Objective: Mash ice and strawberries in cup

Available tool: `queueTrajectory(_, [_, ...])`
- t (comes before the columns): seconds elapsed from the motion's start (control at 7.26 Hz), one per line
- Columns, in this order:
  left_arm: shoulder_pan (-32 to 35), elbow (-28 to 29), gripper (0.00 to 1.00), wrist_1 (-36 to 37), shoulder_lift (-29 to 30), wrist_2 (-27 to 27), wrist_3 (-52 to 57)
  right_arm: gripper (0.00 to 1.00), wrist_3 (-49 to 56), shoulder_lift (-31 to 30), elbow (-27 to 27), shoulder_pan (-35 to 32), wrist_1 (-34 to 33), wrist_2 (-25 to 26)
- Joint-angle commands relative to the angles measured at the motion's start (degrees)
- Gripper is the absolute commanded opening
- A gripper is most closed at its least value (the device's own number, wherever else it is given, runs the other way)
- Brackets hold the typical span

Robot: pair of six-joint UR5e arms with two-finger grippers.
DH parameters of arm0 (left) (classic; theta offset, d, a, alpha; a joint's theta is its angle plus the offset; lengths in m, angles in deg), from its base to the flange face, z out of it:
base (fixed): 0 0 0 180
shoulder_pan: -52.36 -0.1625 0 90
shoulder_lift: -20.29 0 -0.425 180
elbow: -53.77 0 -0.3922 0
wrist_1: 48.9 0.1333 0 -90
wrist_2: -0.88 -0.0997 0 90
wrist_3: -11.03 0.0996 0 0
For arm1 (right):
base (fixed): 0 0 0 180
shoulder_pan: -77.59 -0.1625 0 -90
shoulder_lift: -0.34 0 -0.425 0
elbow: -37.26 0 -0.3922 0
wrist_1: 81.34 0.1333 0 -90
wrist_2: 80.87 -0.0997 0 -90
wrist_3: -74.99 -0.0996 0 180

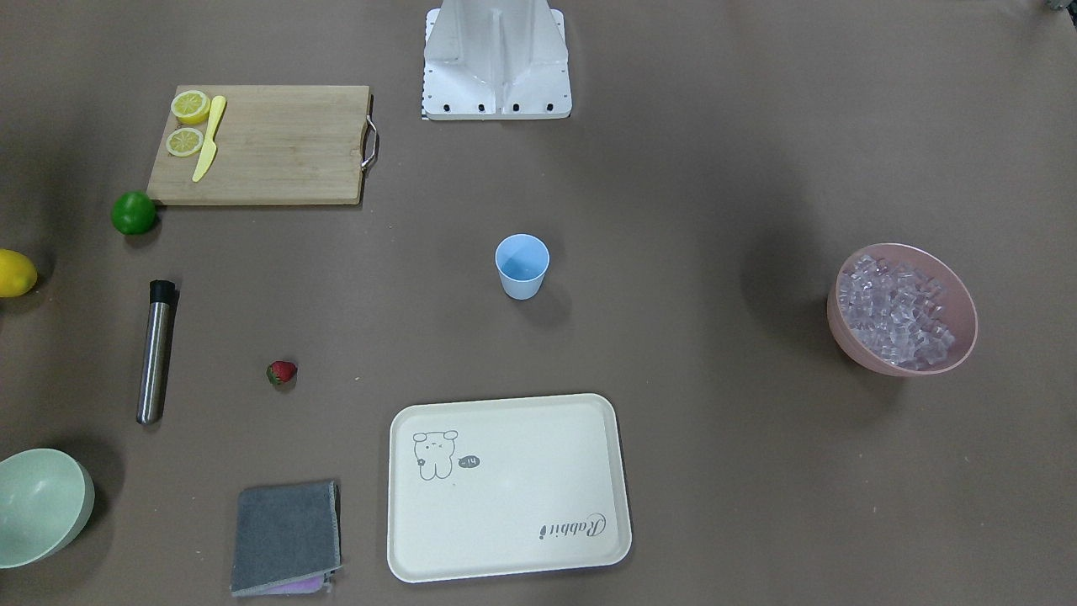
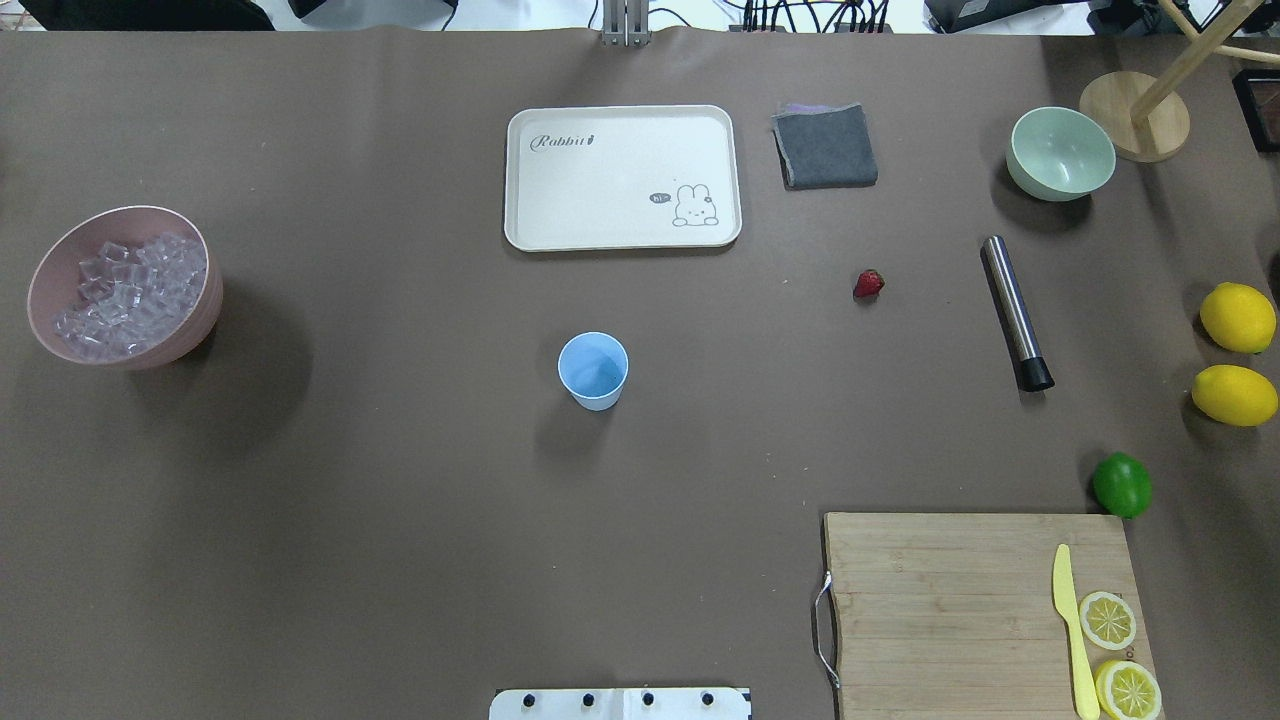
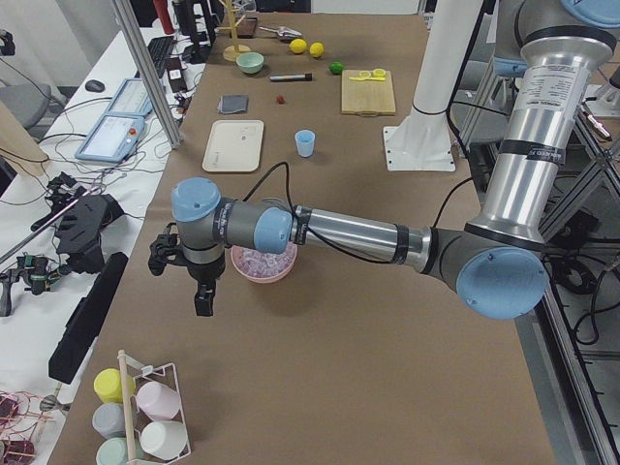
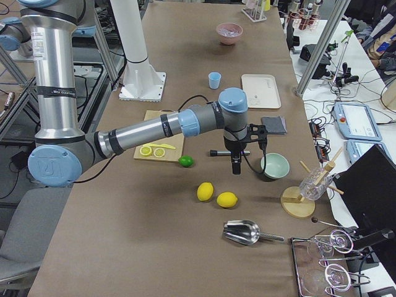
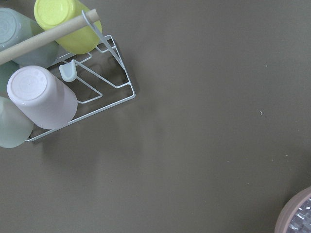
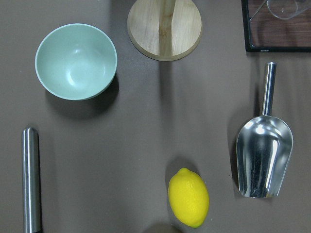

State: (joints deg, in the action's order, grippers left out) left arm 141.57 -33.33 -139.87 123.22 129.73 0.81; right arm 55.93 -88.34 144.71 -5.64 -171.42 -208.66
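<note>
The pale blue cup [image 2: 593,370] stands upright and empty mid-table, also in the front view [image 1: 522,266]. The strawberry [image 2: 868,284] lies alone on the table, right of the cup. The ice [image 2: 130,295] is heaped in a pink bowl [image 2: 205,320] at the far left. My left gripper [image 3: 203,295] shows only in the left side view. It hangs beside the pink bowl, and I cannot tell whether it is open or shut. My right gripper [image 4: 235,166] shows only in the right side view. It hangs near the mint bowl, and its state is also unclear.
A steel muddler [image 2: 1015,312] lies right of the strawberry. A mint-green bowl [image 2: 1060,155], grey cloth [image 2: 825,147], white tray [image 2: 520,180], two lemons [image 2: 1237,317], a lime [image 2: 1121,484] and a cutting board [image 2: 940,600] are around. A metal scoop [image 6: 264,155] and a cup rack [image 5: 97,92] lie at the table ends.
</note>
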Motion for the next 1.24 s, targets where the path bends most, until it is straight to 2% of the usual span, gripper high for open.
queueTrajectory(0.0, [0.0, -0.3, 0.98, -0.1, 0.1, -0.1, 0.0, 1.0, -0.1, 0.0, 0.0, 0.0, 0.0, 0.0])
queueTrajectory(0.14, [-0.1, -3.0, 0.98, -0.2, 0.1, -0.3, -0.1, 1.0, -0.1, -0.1, 0.3, 0.0, 0.3, 0.0])
queueTrajectory(0.41, [-0.8, -3.3, 0.98, 0.1, 0.8, -0.4, -0.3, 1.0, -0.2, -1.4, 3.5, 0.0, 0.5, 0.1])
queueTrajectory(1.1, [-1.2, -4.2, 0.98, 0.2, 0.9, -0.7, -0.1, 1.0, -0.6, -1.1, 2.5, 0.0, 0.4, 0.7])
